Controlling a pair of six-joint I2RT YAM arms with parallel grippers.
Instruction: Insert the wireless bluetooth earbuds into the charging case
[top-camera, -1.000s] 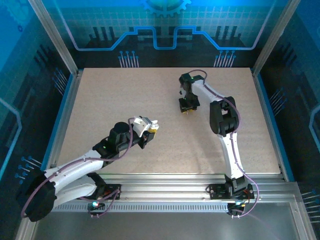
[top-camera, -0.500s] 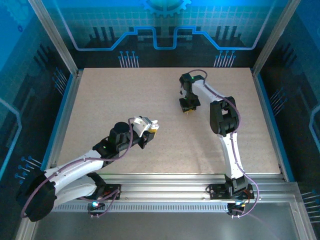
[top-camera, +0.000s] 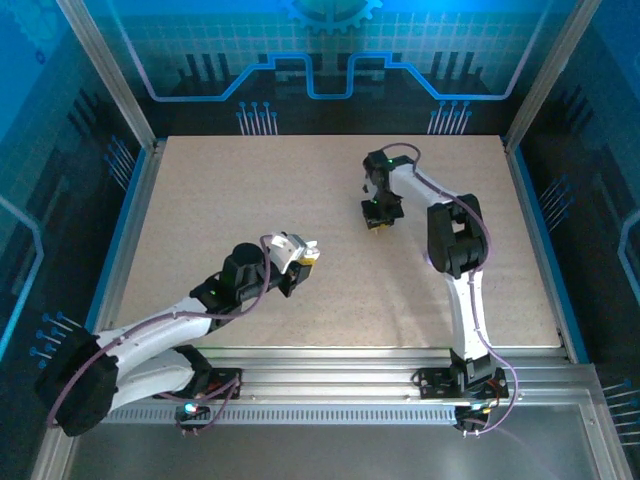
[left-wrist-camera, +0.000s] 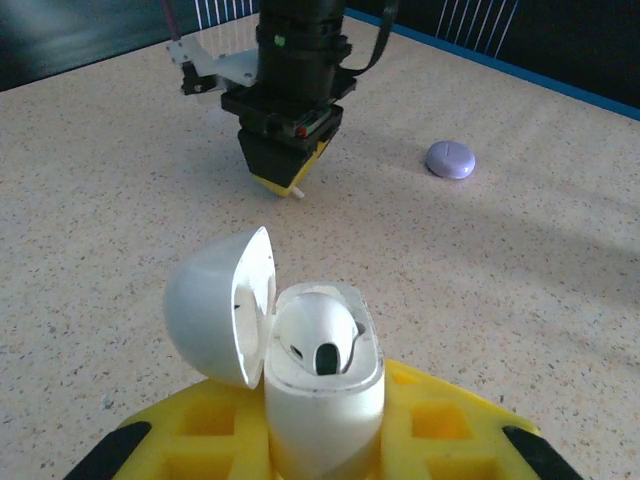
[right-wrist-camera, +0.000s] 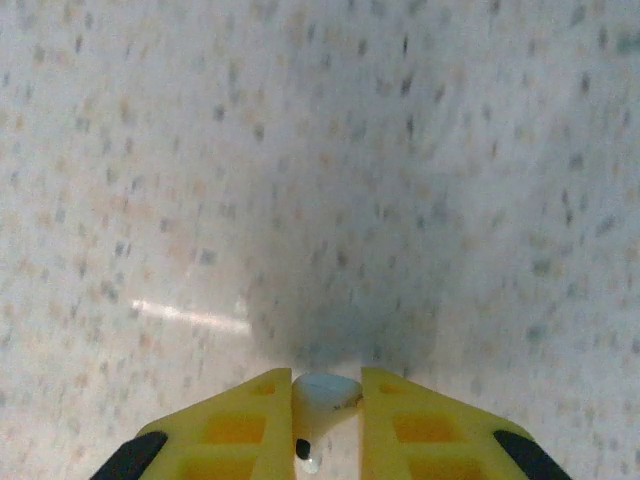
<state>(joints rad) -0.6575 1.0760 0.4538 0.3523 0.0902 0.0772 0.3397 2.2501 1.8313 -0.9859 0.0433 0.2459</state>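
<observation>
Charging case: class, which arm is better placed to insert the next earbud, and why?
Right. The right gripper is pinching a white earbud, while the left gripper is busy holding the open charging case.

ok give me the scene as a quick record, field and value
left fingers: shut on charging case
case lid: open, swung left
in case: one white earbud seated
right fingers: shut on second white earbud, close to table
lavender case: closed, on table, apart from both arms
</observation>
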